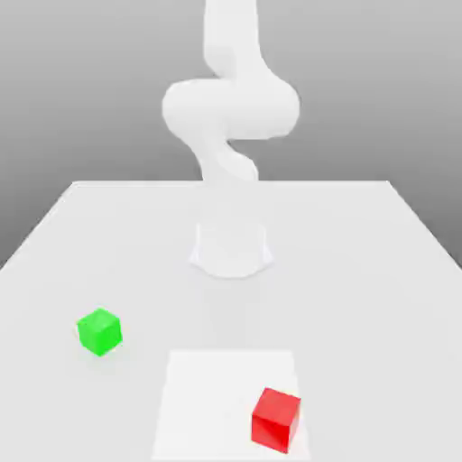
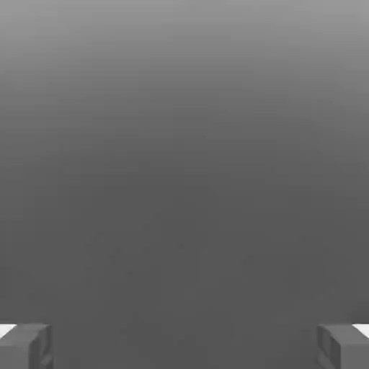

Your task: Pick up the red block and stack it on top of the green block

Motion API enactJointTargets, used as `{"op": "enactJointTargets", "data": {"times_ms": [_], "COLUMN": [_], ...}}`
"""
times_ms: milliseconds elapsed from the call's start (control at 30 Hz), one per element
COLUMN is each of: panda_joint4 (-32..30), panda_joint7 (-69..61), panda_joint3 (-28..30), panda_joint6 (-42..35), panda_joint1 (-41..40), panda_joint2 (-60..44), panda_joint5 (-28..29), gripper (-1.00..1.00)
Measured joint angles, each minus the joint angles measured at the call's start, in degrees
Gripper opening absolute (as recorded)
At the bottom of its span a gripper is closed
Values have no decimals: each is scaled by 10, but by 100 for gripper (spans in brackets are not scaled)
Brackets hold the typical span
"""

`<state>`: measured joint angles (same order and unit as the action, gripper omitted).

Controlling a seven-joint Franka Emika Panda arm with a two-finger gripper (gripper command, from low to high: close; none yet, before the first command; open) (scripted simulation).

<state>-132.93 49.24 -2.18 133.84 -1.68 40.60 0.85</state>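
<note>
The red block (image 1: 276,419) rests on the white table near its front edge, toward the exterior view's right. The green block (image 1: 99,331) sits on the table farther back, toward the exterior view's left, well apart from the red one. The white arm (image 1: 230,108) rises from its round base (image 1: 231,250) at the table's middle and bends upward out of the picture. In the hand view my gripper (image 2: 184,346) is open: its two grey fingertips (image 2: 25,346) stand far apart with nothing between them, against a plain grey background.
A paler square patch (image 1: 212,397) marks the table under and beside the red block. The table's (image 1: 361,271) far edge runs behind the arm's base, and its sides slant outward toward the front.
</note>
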Motion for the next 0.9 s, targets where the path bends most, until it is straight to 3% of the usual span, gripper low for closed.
{"op": "enactJointTargets", "data": {"times_ms": [467, 900], "panda_joint4": [-65, -107], "panda_joint7": [204, 326], "panda_joint3": [-85, -85], "panda_joint6": [116, 247], "panda_joint1": [-55, -30], "panda_joint2": [-296, -557], "panda_joint5": [64, 68], "gripper": [0, 0]}}
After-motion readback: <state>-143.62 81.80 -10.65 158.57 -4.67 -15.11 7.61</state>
